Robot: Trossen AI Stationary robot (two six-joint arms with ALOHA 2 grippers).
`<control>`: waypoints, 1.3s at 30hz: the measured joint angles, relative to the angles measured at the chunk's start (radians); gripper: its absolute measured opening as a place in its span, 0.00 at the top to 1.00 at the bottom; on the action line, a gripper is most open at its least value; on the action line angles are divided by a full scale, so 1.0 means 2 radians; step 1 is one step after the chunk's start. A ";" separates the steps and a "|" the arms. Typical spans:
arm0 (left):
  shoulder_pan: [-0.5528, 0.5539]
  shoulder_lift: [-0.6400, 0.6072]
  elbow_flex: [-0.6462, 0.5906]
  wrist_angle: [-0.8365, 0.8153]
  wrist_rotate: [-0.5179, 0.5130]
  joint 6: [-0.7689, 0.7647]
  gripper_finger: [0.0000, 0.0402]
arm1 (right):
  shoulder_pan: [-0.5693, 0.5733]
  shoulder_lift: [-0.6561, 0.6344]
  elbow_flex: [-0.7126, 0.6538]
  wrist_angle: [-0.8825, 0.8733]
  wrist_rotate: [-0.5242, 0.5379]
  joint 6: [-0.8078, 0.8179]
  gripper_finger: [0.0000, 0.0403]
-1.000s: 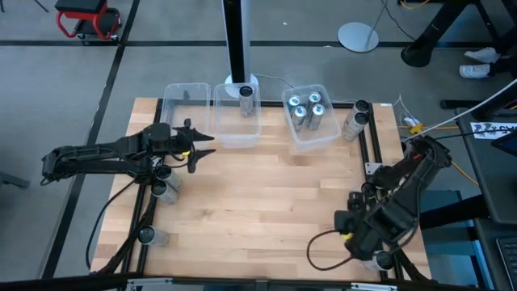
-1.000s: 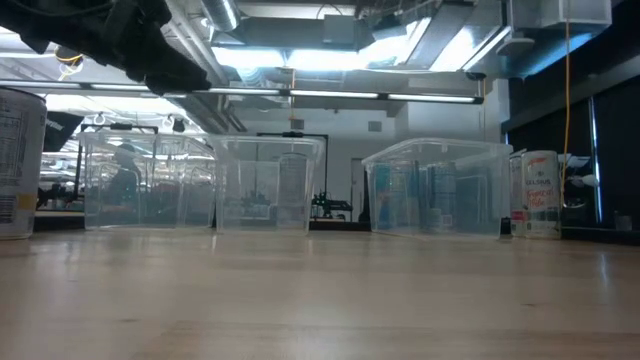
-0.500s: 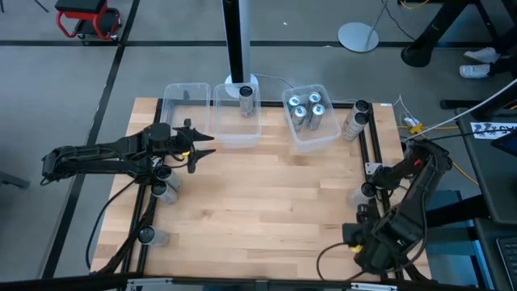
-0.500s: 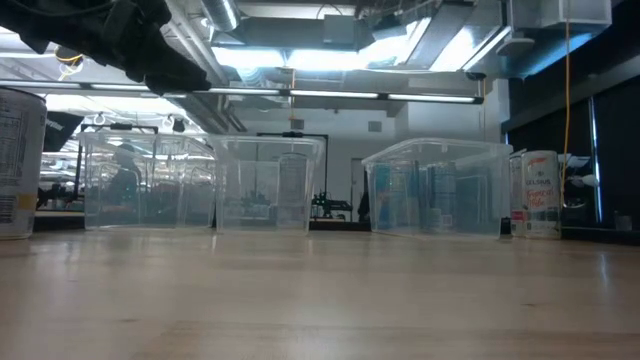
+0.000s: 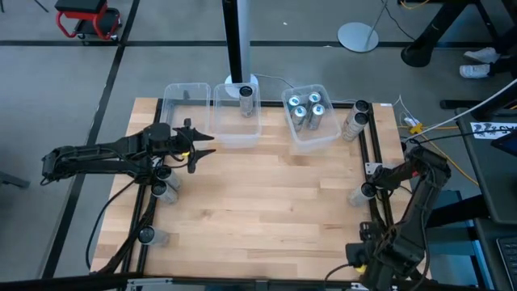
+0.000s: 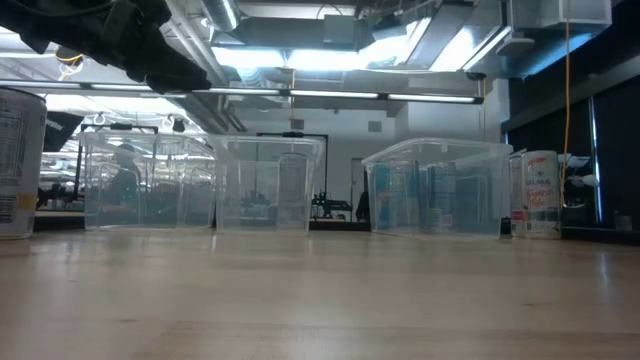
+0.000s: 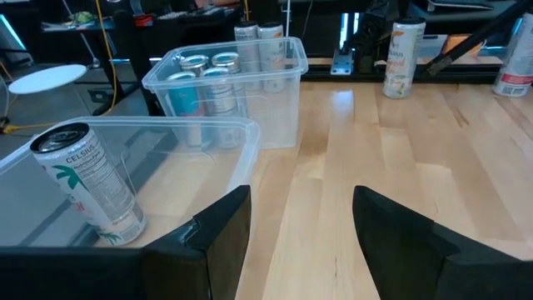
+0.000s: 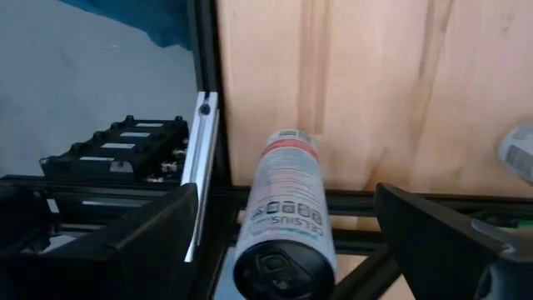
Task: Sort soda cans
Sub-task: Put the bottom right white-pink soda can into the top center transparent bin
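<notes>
Several soda cans stand in the right clear bin (image 5: 308,113), and one stands in the middle bin (image 5: 246,101). The left bin (image 5: 184,105) holds none. Loose cans stand along the table's right edge (image 5: 355,121) and left edge (image 5: 166,190). My right gripper (image 8: 287,190) hangs open over the near right corner, pointing down. A white can with a red band (image 8: 285,229) stands upright below it, between the fingers and apart from both. In the high view the arm (image 5: 380,259) hides that can. My left gripper (image 7: 300,242) waits open at the middle bin's near side.
Black frame rails (image 8: 204,150) run along the table's near and right edges beside the can. Another can (image 5: 363,194) stands at mid right, and more (image 5: 147,236) stand near the left arm. A black post (image 5: 236,40) rises behind the bins. Bare wood (image 5: 266,202) lies mid-table.
My right gripper has swung toward the table's near right corner and sunk a little, tipping further downward. It has stayed open. The left arm has kept still.
</notes>
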 joint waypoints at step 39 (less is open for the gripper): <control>0.000 0.000 0.000 0.021 0.000 0.017 0.50 | -0.026 0.049 0.023 0.071 0.098 -0.042 0.10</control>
